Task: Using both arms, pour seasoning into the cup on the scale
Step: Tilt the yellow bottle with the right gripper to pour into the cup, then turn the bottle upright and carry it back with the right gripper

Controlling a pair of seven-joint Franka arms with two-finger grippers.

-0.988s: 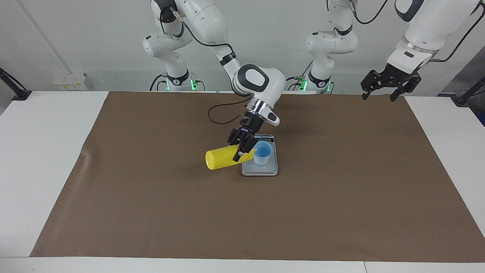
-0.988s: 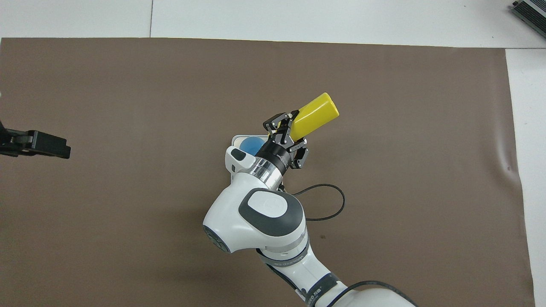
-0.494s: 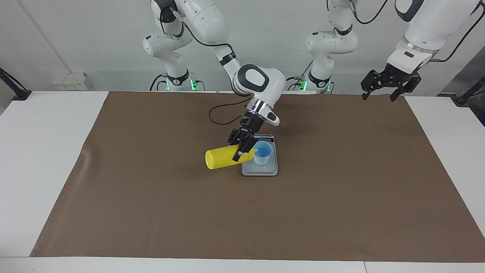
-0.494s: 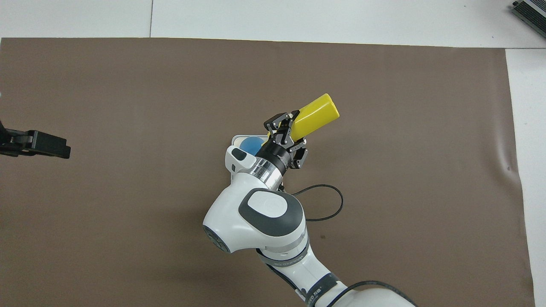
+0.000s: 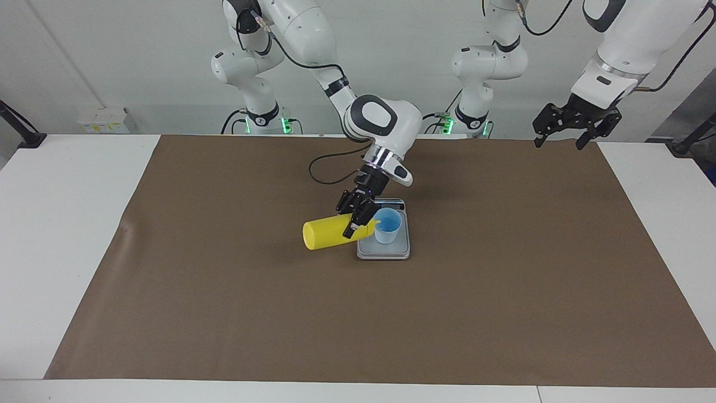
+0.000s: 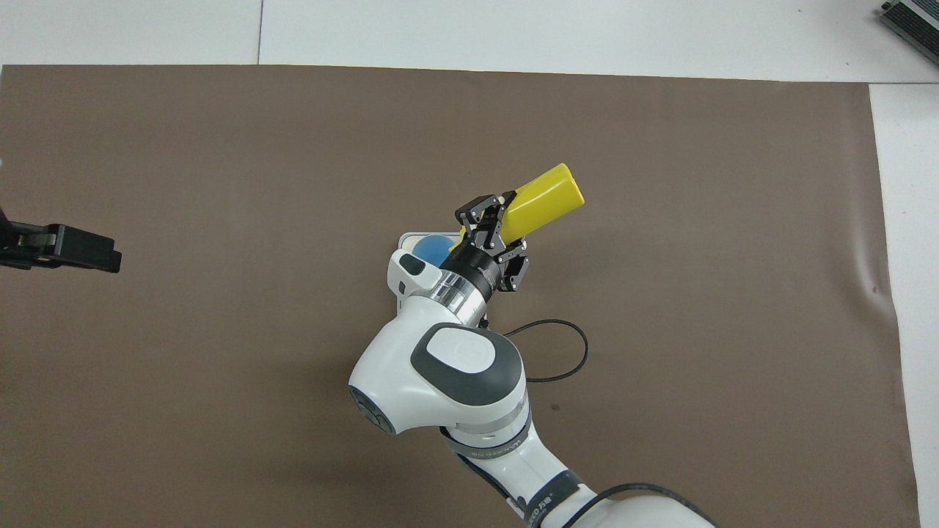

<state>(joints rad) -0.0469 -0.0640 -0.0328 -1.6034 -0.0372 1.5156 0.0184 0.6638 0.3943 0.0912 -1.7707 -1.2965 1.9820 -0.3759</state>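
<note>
The left gripper (image 5: 569, 127) waits raised over the brown mat's (image 5: 503, 280) edge at its own end of the table, fingers spread apart. The right gripper (image 5: 357, 219) is clamped on the yellow squeeze bottle (image 5: 327, 233), tipped nearly flat, its nozzle apparently at the rim of the light blue cup (image 5: 387, 225), which stands on the silver-grey scale (image 5: 384, 250) mid-mat.

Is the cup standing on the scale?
Yes: the cup stands upright on the scale, beside the tipped bottle.
</note>
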